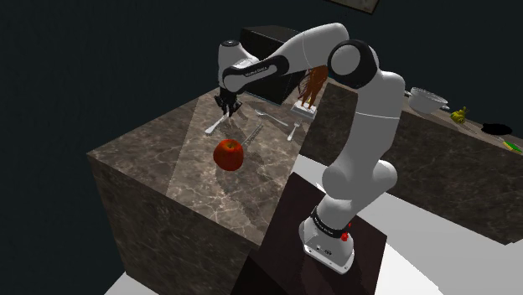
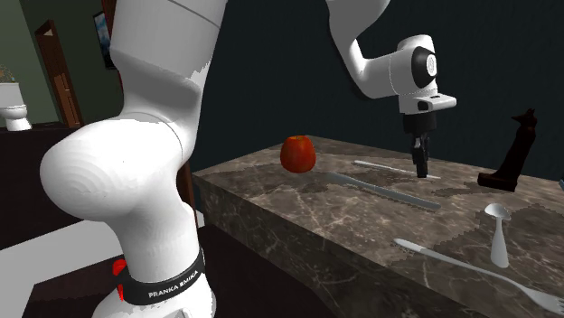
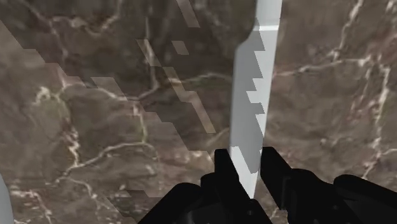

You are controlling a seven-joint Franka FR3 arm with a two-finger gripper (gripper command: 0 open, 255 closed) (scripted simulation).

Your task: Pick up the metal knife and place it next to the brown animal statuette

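Black gripper [image 3: 247, 156] tight on flat grey knife [image 3: 251, 95], veined marble [image 3: 114, 127]

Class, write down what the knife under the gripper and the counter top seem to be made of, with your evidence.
Knife: probably metal, plain pale grey, smooth and flat, though the even shading leaves it open. Counter top: looks like polished stone, perhaps marble, dark brown with pale branching veins.

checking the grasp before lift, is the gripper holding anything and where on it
The gripper clasps the pale knife near its tapered end.
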